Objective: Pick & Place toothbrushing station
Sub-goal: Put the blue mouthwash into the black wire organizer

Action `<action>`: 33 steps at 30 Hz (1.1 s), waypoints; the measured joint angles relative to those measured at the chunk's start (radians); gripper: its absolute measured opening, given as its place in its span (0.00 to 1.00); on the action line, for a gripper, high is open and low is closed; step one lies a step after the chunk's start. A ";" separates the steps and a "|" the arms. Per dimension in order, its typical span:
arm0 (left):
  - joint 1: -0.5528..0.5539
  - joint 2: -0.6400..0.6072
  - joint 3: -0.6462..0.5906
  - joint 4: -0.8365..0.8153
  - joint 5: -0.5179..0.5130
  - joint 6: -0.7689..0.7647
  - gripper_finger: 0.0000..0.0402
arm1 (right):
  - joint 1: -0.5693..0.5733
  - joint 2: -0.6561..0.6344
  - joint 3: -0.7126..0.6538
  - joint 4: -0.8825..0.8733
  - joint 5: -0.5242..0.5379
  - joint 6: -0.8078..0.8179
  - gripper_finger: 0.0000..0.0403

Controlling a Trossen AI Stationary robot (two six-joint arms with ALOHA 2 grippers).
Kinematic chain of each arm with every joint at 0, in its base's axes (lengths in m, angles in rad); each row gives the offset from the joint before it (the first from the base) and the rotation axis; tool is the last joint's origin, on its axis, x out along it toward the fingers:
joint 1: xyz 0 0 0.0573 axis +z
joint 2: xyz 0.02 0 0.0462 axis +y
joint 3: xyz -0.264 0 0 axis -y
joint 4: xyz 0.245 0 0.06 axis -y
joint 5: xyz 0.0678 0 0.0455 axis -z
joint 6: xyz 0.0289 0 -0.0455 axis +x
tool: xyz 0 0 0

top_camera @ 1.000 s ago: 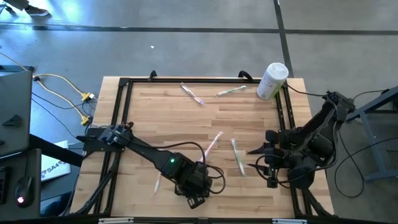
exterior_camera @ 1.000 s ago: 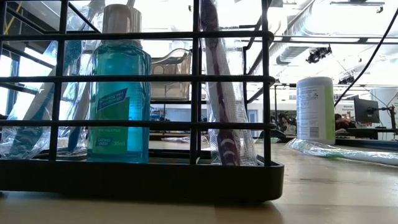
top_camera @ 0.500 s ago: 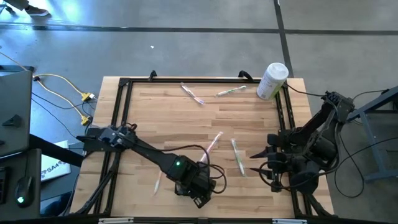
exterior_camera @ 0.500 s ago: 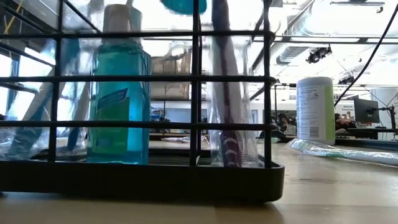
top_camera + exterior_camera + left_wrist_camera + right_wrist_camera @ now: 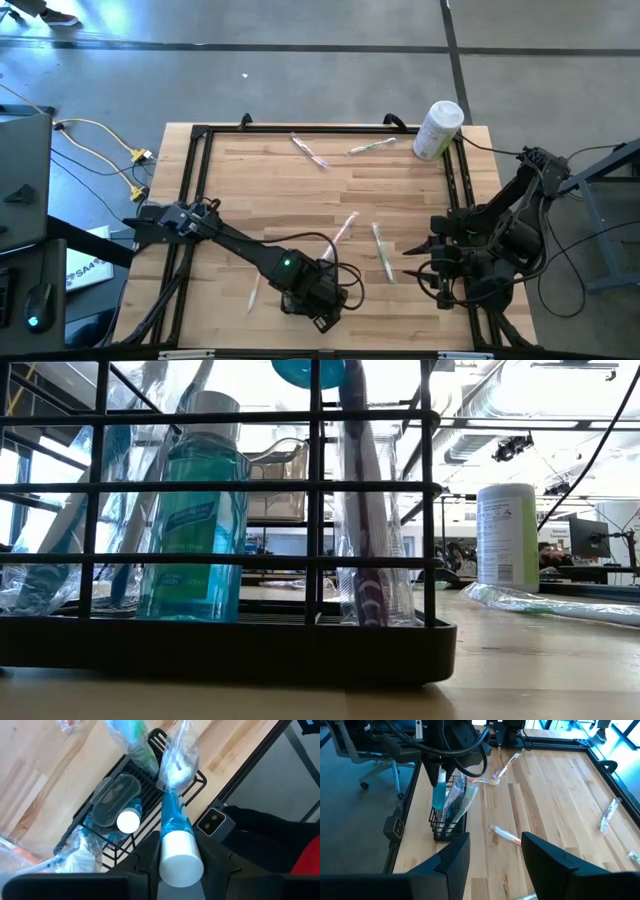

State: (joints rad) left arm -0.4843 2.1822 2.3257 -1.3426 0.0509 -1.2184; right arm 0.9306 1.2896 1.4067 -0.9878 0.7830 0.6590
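The toothbrushing station [image 5: 230, 645], a black wire rack with a low dark base, is seen closest in the low view, standing on the wooden surface [image 5: 300, 200] at its front edge. A blue mouthwash bottle [image 5: 195, 525] with a white cap is held inside it. Wrapped toothbrushes [image 5: 365, 540] are stood in the rack too. A clear plastic case [image 5: 116, 798] is also kept inside.

Another blue bottle [image 5: 175, 845] with a white cap is pinched by the left end effector [image 5: 177, 865] just above the rack. The bottle's far end is pointed down at the rack.

The right end effector [image 5: 492, 855] is held spread and empty at the right edge of the surface.

Farther off, wrapped toothbrushes [image 5: 381, 250] are scattered over the surface. A tall white container [image 5: 438, 130] is stood at the far right corner.
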 joint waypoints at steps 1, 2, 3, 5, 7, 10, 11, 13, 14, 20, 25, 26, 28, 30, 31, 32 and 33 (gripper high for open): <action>0.000 0.000 0.000 0.000 -0.004 -0.001 0.23 | 0.000 0.000 0.000 0.000 0.000 0.000 0.42; 0.000 0.000 0.000 0.000 -0.007 -0.002 0.23 | 0.000 0.000 0.000 0.000 0.000 0.000 0.42; 0.000 0.000 0.000 0.000 -0.009 -0.004 0.23 | 0.000 0.000 0.000 0.000 0.000 0.000 0.42; 0.000 0.000 0.000 0.000 -0.009 -0.007 0.23 | 0.000 0.000 0.000 0.000 0.000 0.000 0.42; 0.000 0.000 0.000 0.000 -0.009 -0.007 0.23 | 0.000 0.000 0.000 0.000 0.000 0.000 0.42; 0.000 0.000 0.000 0.000 -0.010 -0.007 0.23 | 0.000 0.000 0.000 0.000 0.000 0.000 0.42; 0.000 -0.001 0.009 -0.010 -0.016 -0.007 0.23 | 0.000 0.000 0.000 0.000 0.000 0.000 0.42; 0.000 -0.004 0.029 -0.029 -0.042 -0.009 0.23 | 0.000 0.000 0.000 0.000 0.000 0.000 0.42; 0.000 -0.011 0.029 -0.021 -0.050 -0.015 0.23 | 0.000 0.000 0.000 0.000 0.000 0.000 0.42; 0.000 -0.040 0.031 -0.056 -0.080 -0.045 0.23 | 0.000 0.000 0.000 0.000 0.000 0.000 0.42; -0.001 -0.039 0.030 -0.056 -0.052 -0.046 0.23 | 0.000 0.000 0.000 0.001 0.000 0.000 0.42; -0.001 -0.039 0.030 -0.057 -0.049 -0.046 0.23 | 0.000 0.000 0.000 0.000 0.000 0.000 0.42; -0.001 -0.038 0.029 -0.056 -0.053 -0.047 0.23 | 0.000 0.000 0.000 0.000 0.000 0.000 0.42; 0.000 -0.038 0.029 -0.060 -0.055 -0.062 0.23 | 0.000 0.000 0.000 0.000 0.000 0.000 0.42; 0.000 -0.038 0.029 -0.065 -0.055 -0.067 0.23 | 0.000 0.000 0.000 0.000 0.001 0.000 0.42; -0.002 -0.038 0.029 -0.073 -0.054 -0.069 0.23 | 0.000 0.000 0.000 0.000 0.002 0.000 0.42; -0.005 -0.038 0.029 -0.076 -0.052 -0.069 0.23 | 0.000 0.000 0.000 0.000 0.002 0.000 0.42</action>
State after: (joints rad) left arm -0.4893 2.1441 2.3543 -1.4181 -0.0014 -1.2877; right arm 0.9306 1.2900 1.4067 -0.9880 0.7853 0.6590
